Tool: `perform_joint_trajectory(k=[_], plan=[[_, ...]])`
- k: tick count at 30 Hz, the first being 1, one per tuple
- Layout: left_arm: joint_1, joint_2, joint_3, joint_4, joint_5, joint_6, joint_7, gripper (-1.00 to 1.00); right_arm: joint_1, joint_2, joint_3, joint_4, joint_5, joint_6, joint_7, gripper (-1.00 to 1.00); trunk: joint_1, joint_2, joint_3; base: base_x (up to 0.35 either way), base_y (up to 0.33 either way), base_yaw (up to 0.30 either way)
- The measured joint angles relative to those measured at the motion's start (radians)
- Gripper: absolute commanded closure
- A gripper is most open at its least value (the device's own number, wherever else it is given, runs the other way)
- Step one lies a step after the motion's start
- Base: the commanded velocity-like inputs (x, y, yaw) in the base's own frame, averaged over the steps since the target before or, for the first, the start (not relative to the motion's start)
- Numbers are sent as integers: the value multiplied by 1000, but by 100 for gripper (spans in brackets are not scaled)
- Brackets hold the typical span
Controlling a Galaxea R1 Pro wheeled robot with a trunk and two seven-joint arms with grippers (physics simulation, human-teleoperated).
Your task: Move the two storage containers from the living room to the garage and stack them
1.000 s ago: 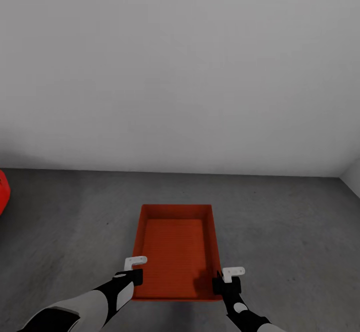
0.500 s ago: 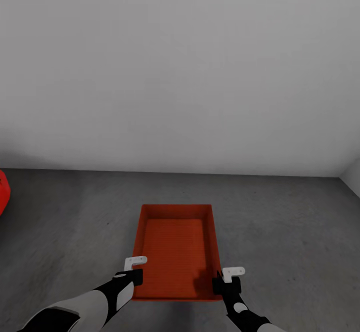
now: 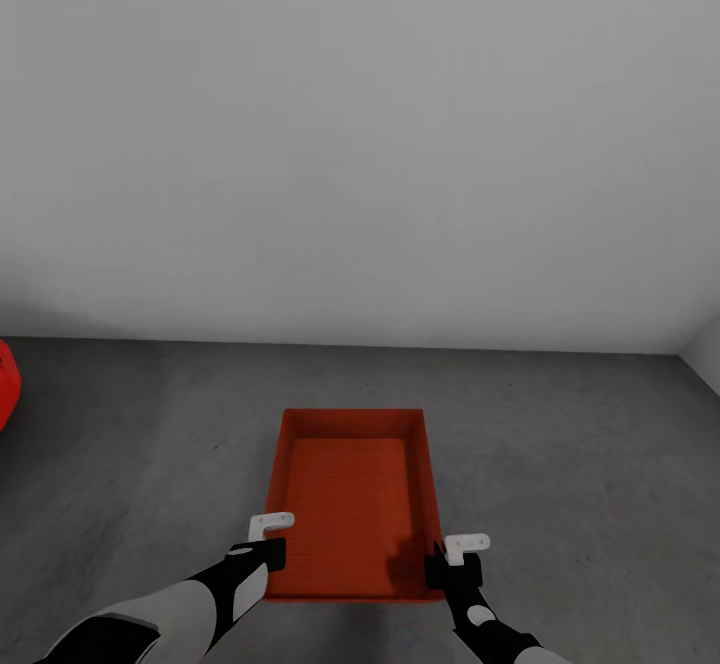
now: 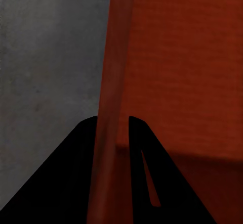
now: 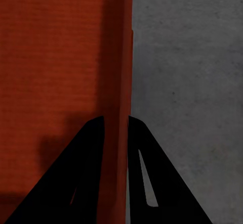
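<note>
One orange-red lidless storage container (image 3: 350, 504) lies lengthwise in front of me, low over the dark grey concrete floor (image 3: 580, 444) of the garage. Whether it touches the floor I cannot tell. My left gripper (image 3: 268, 554) is shut on its left wall near the near corner; the left wrist view has that wall (image 4: 114, 72) running between the two fingers of the gripper (image 4: 112, 118). My right gripper (image 3: 448, 569) is shut on the right wall, which the right wrist view shows clamped in the gripper (image 5: 116, 118) beside the bin's ribbed bottom (image 5: 55, 57). A second container is out of view.
A plain pale grey wall (image 3: 360, 144) stands a short way beyond the bin. A sliver of the red car (image 3: 6, 384) shows at the far left. Another wall begins at the right edge (image 3: 705, 349). Mottled concrete (image 5: 187, 72) spreads on both sides of the bin.
</note>
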Motion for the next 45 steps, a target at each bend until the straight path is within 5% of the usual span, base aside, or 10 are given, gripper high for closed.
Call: perform_joint_trajectory(k=[45], plan=[[0, 1, 1, 0, -1, 0, -1, 100, 0, 1, 0, 0, -1, 0, 1, 100, 165, -301, -135, 0, 0, 0]])
